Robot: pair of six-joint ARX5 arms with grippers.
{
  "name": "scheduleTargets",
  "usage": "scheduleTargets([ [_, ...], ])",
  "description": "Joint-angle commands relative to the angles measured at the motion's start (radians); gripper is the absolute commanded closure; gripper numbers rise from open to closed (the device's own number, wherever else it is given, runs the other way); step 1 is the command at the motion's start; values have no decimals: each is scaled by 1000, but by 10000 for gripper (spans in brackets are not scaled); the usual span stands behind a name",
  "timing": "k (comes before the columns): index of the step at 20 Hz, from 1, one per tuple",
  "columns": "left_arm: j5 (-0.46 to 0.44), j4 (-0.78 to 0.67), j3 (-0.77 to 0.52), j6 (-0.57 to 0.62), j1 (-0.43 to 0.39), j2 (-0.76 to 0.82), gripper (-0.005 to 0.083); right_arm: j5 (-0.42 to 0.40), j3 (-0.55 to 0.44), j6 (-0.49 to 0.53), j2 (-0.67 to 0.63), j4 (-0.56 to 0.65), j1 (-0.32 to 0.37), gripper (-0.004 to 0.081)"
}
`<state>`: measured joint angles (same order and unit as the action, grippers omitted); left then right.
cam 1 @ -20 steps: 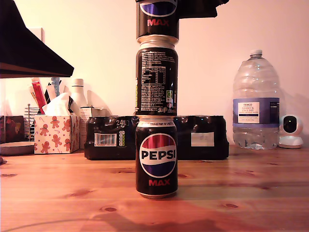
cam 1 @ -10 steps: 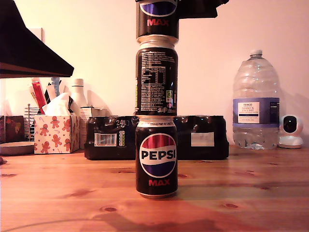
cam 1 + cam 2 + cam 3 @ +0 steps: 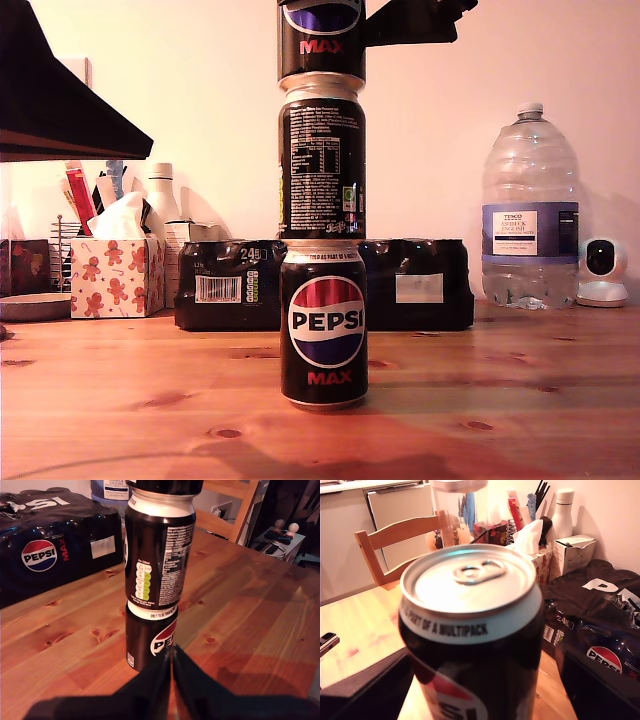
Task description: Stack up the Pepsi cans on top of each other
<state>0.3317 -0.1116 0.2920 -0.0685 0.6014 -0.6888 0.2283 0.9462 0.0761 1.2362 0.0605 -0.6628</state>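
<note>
- Up top, my second tool [image 3: 480, 700] is clamped on the top can [image 3: 321, 38], its dark fingers [image 3: 365, 690] on either side of it.
- Only the second wrist view shows that can's lid.
- Lower down, my first tool [image 3: 171, 655] is pressed together, aimed at the bottom can [image 3: 150, 640]; the exterior view misses it.
- Three cans stand stacked on the table [image 3: 520, 400], the middle can [image 3: 322, 165] with its text side out.

Glossy metal Pepsi cans [image 3: 323, 328] on smooth, knotty wood table [image 3: 520, 400].
</note>
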Motion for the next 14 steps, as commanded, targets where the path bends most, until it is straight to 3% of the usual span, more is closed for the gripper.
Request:
scheduleTargets([
  [1,0,-8,-25,9,2,3,797,0,0,-19,-2,26,-5,-21],
  [14,0,-5,-25,9,2,3,797,24,80,-54,-11,43,-20,-21],
])
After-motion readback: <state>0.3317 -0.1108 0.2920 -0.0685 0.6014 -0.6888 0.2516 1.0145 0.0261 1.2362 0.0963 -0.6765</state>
